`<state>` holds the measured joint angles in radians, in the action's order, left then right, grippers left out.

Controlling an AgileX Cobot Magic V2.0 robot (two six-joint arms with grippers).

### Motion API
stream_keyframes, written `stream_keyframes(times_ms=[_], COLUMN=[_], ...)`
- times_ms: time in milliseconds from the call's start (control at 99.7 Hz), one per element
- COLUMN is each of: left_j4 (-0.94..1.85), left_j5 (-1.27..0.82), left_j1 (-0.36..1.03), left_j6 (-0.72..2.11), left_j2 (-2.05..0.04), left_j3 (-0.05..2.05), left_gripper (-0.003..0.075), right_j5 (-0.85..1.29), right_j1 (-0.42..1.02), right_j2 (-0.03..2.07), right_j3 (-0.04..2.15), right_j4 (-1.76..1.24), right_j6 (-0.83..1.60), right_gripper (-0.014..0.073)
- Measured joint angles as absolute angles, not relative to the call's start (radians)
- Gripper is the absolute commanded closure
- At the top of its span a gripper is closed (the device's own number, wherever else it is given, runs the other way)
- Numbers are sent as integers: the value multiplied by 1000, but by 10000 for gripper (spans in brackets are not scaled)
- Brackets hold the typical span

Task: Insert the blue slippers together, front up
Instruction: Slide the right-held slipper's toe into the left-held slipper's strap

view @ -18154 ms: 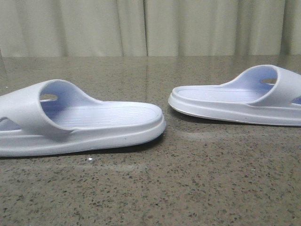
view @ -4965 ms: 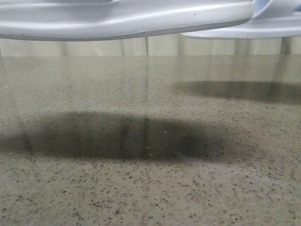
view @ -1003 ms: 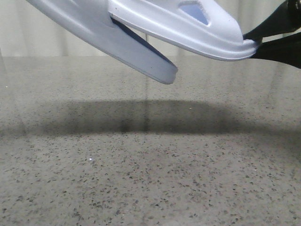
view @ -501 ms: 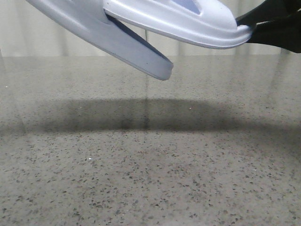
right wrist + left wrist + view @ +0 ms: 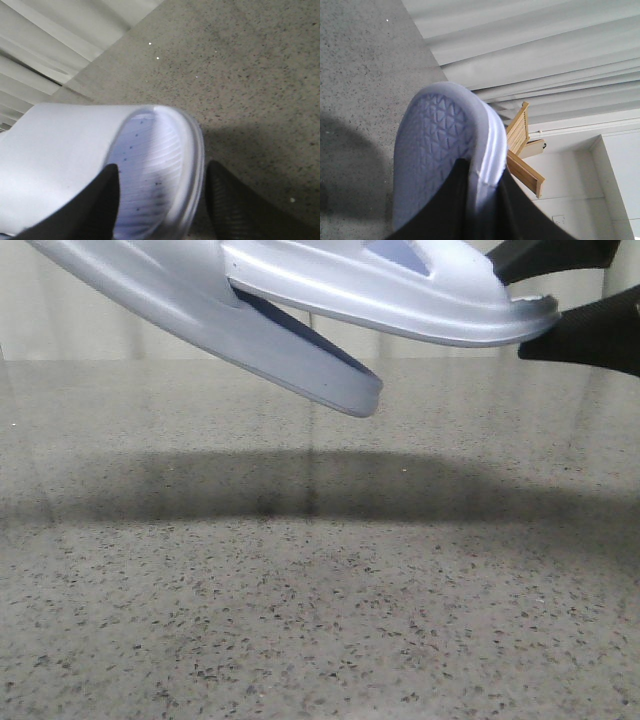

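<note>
both blue slippers (image 5: 300, 310) aloft — right gripper (image 5: 560, 300) on one toe end

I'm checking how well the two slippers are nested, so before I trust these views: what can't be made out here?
- Front view: both slippers run off the top edge, so how they overlap is unseen.
- Front view: the left hand is out of frame.
- Left wrist view: the left hand covers part of the toe end of its slipper.
- Right wrist view: the right hand straddles a blurred toe end; its grip is unclear.

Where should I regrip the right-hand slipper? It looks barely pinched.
Judging by the front view, stay at the toe end of the right-hand slipper, coming from the robot's right: the right gripper straddles that thick sole edge, while the other end is tucked against the other slipper.
</note>
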<state>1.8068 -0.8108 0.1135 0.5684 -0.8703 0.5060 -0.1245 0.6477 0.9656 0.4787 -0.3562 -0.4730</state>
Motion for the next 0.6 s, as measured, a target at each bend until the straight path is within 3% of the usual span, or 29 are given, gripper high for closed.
stream_keyframes(times_ms=[602], left_j4=[1766], left_j5=[-831], left_j1=[130], left_j6=[567], left_j2=[-872], left_j3=[504], left_gripper=[704], right_j5=[-61], right_j1=[432], right_j2=[759], right_j3=[496], right_j4=[-30], right_j6=[-473], right_gripper=[135])
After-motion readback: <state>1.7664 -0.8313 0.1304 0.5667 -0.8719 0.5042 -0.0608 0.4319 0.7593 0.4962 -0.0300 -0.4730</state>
